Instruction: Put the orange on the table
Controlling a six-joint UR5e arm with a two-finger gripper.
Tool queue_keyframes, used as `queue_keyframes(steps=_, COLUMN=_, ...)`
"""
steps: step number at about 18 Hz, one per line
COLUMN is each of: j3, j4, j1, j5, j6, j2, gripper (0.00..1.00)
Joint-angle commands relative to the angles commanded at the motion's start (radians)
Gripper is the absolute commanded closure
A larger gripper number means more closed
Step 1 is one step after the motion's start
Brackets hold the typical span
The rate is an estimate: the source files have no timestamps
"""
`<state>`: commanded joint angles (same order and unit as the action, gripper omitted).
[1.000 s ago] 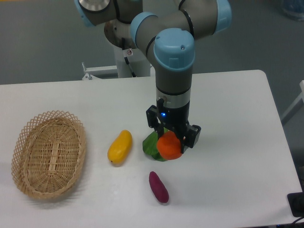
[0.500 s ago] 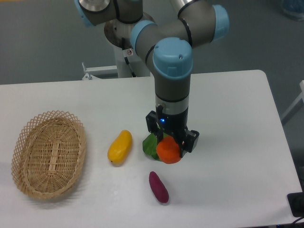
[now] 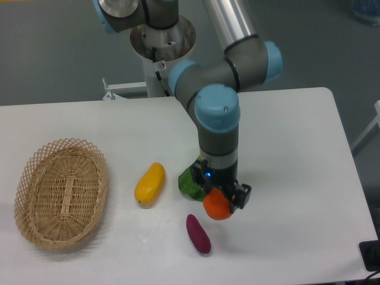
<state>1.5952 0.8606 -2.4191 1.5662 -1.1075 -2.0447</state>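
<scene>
Jaws of the gripper [image 3: 218, 202] were clamped on the orange [image 3: 217, 206], one finger either side, pointing straight down so the fruit hung beneath the wrist, low over the counter [image 3: 291, 154]; whether it touched the surface could not be told. That vertical hold suited setting it down on a bare patch. Being round, the orange had no long axis or facing to speak of. At its ten o'clock, just beside it, lay the green leafy item [image 3: 190, 181], partly hidden by the arm. At seven o'clock, near, lay a purple vegetable [image 3: 198, 234], long axis running eleven to five. Farther toward nine sat the yellow fruit [image 3: 149, 183], then the wicker basket [image 3: 60, 193], well apart.
</scene>
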Motion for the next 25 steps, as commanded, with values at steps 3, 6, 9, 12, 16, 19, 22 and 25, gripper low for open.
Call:
queue_keyframes(steps=3, j3=0.017, j4=-0.002, j1=0.000, j5=0.008, j6=0.008, j2=-0.032, gripper=0.49)
queue_keyframes(steps=6, j3=0.048, j4=-0.003, j1=0.003, j5=0.044, j6=0.009, j2=-0.038, gripper=0.48)
queue_keyframes(steps=9, j3=0.054, j4=-0.002, j1=0.005, j5=0.048, j6=0.014, j2=-0.046, gripper=0.46)
queue_keyframes(steps=12, j3=0.051, j4=-0.003, j1=0.005, j5=0.048, j6=0.014, j2=-0.046, gripper=0.26)
queue_keyframes(steps=16, j3=0.054, j4=-0.022, j1=0.005, j5=0.046, j6=0.011, j2=-0.046, gripper=0.00)
queue_keyframes(steps=19, j3=0.052, j4=-0.022, j1=0.005, j5=0.046, j6=0.005, j2=-0.045, gripper=0.00)
queue_keyframes(steps=22, j3=0.032, j4=-0.026, j1=0.005, j5=0.048, j6=0.015, j2=-0.040, gripper=0.00)
queue_keyframes(steps=25, j3=0.022, j4=-0.032, j1=-0.002, j5=0.040, j6=0.000, j2=-0.023, gripper=0.00)
